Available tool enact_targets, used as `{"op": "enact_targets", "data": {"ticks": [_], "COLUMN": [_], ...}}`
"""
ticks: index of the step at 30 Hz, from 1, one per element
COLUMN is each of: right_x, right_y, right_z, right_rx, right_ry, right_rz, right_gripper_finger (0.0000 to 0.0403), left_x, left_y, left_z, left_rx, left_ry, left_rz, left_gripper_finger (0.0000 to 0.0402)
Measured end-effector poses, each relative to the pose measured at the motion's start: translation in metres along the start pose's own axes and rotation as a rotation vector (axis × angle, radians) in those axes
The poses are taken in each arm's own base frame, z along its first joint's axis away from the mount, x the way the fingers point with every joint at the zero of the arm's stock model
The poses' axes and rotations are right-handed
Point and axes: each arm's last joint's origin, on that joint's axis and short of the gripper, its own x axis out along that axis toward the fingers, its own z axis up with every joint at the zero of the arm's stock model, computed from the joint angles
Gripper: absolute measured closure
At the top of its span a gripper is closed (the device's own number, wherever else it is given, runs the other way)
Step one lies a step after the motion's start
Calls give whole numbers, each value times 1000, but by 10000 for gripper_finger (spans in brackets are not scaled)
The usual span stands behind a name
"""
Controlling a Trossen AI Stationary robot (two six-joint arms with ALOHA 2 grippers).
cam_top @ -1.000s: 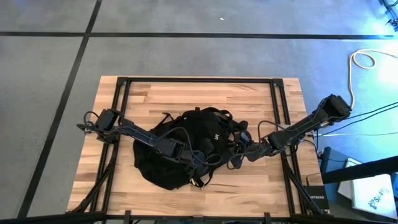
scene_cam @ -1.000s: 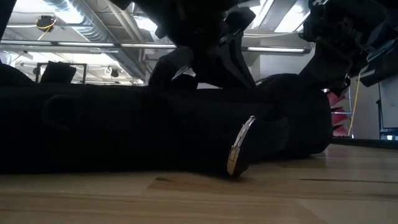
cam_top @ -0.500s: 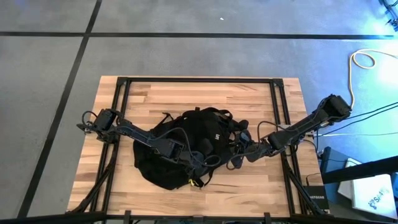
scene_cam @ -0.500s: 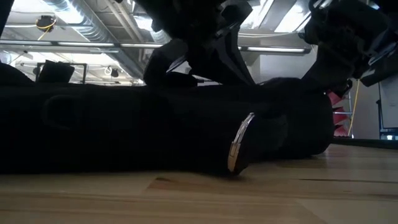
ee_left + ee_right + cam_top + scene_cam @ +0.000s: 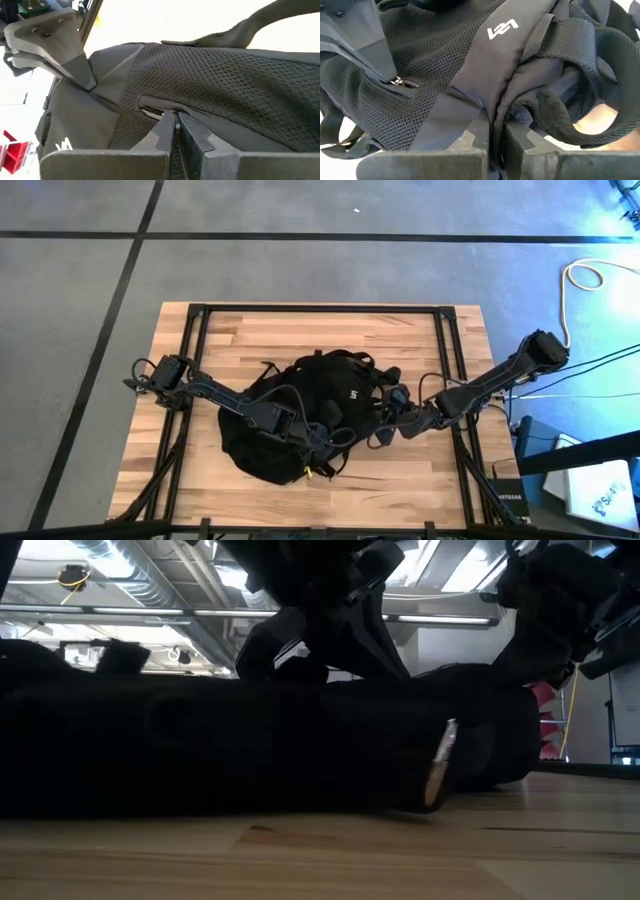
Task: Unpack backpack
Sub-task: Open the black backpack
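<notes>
There is one backpack (image 5: pixel 300 420), black, lying on one wooden table (image 5: pixel 330 330). Two robot arms reach onto the backpack: one left gripper (image 5: pixel 318 452) at its near edge and one right gripper (image 5: pixel 388 408) at its strap side, each with two fingers pressed together. One white logo (image 5: pixel 502 29) shows on the backpack's fabric, and one small metal zipper pull (image 5: pixel 396 81) sits on its mesh panel. One yellow cable (image 5: pixel 585 280) lies on the floor beyond the table's far right corner. One pale strip (image 5: pixel 440 762) shows on the backpack's front, close to the tabletop.
</notes>
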Motion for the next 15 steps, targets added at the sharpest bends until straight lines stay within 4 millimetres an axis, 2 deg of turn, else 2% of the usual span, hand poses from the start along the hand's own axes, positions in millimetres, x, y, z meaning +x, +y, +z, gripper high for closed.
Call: {"op": "enact_targets", "data": {"ticks": [15], "right_x": [-16], "right_y": [-22], "right_z": [-4], "right_rx": [11], "right_ry": [58], "right_rz": [-149], "right_gripper_finger": [401], "left_x": [0], "left_y": [0], "left_z": [0], "left_rx": [2], "left_ry": [2], "left_rz": [5], "left_gripper_finger": [401]}}
